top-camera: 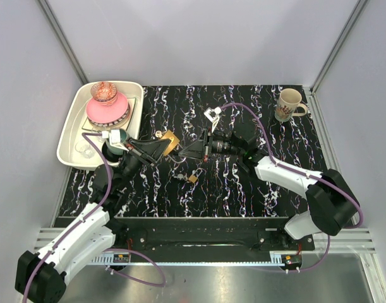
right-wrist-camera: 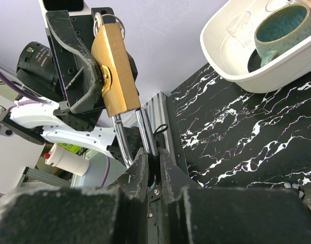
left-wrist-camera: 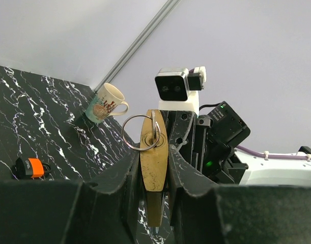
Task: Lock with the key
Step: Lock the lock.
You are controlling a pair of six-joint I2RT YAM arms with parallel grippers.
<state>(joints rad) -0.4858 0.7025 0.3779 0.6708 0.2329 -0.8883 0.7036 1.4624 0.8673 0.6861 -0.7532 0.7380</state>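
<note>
My left gripper (top-camera: 166, 145) is shut on the body of a brass padlock (top-camera: 172, 139) and holds it above the table. In the left wrist view the padlock (left-wrist-camera: 154, 157) sits edge-on between the fingers, with a metal key ring (left-wrist-camera: 140, 133) hanging at its keyhole. My right gripper (top-camera: 193, 150) meets it from the right. In the right wrist view its fingers (right-wrist-camera: 143, 162) are closed on the chrome shackle (right-wrist-camera: 144, 129) below the brass body (right-wrist-camera: 114, 71). An orange and black object lies on the table, a small orange spot in the top view (top-camera: 193, 178).
A white tray (top-camera: 72, 136) at the back left holds a pink bowl (top-camera: 107, 110), a glass and a teal cup (right-wrist-camera: 282, 25). A patterned mug (top-camera: 289, 104) stands at the back right corner and also shows in the left wrist view (left-wrist-camera: 105, 104). Grey walls enclose the black marbled table.
</note>
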